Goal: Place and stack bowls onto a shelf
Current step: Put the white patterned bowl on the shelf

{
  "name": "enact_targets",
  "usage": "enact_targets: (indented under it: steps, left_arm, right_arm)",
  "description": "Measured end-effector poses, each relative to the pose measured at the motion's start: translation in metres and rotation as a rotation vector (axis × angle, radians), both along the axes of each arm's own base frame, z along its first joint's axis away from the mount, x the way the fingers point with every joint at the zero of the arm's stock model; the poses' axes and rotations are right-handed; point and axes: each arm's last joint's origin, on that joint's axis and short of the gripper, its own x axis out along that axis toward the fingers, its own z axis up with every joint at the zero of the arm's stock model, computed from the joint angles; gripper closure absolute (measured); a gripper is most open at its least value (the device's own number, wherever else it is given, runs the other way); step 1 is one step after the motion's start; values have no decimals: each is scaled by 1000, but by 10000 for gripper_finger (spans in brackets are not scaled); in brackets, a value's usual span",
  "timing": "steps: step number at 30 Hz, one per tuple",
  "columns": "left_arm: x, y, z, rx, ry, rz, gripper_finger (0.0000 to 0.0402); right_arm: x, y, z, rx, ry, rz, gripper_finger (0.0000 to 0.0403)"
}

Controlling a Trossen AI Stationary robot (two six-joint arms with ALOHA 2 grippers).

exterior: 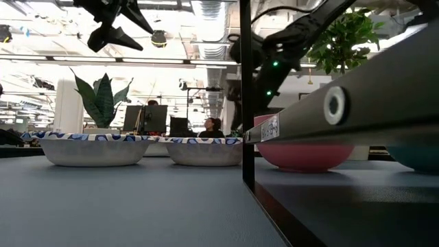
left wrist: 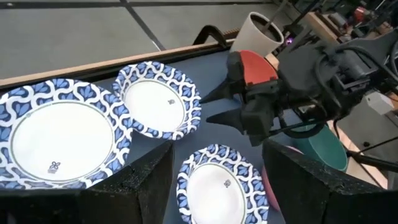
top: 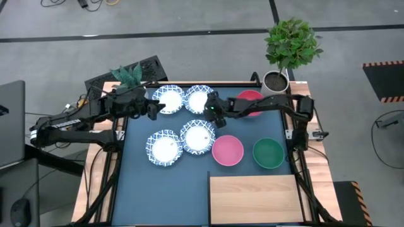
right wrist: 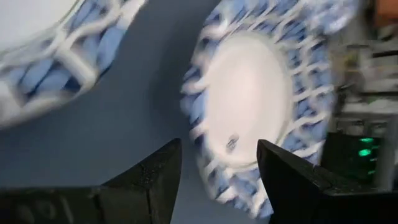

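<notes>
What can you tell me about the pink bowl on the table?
The pink bowl is small, round and plain, evenly pink inside and out, and empty. It stands upright on the dark blue tabletop, between a blue-patterned white bowl and the green bowl, just behind the wooden shelf. No gripper touches it.

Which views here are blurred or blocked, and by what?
Right wrist view: motion blur smears the blue-patterned bowl ahead of the open right gripper. Low view: a dark frame post and an out-of-focus bar hide much of the pink bowl. High and left wrist views: sharp, evenly lit.
</notes>
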Motion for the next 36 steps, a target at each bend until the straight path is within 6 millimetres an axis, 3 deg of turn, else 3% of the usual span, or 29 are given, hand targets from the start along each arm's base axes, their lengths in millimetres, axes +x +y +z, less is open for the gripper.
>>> enact_targets:
  steps: [6,11,15,22,25,31,36]
  left_arm:
    - [0,0,-1,-3,8,1,174]
    - [-1,1,-1,6,11,24,174]
    - [-1,1,-1,7,12,27,174]
    - [-1,1,-1,15,14,46,174]
    - [-1,1,-1,17,15,51,174]
    - [-1,1,-1,17,15,51,174]
    - [-1,1,-1,17,15,52,174]
  right_arm:
    - [12,-5,-10,30,103,-3,173]
    - [15,-8,-21,28,151,-28,199]
    - [15,-8,-19,18,146,-36,244]
    - [10,-14,-20,6,155,-139,371]
    - [7,-15,-20,13,165,-162,382]
    - [-1,-11,11,25,92,-207,381]
    - [-22,1,67,14,-20,-210,381]
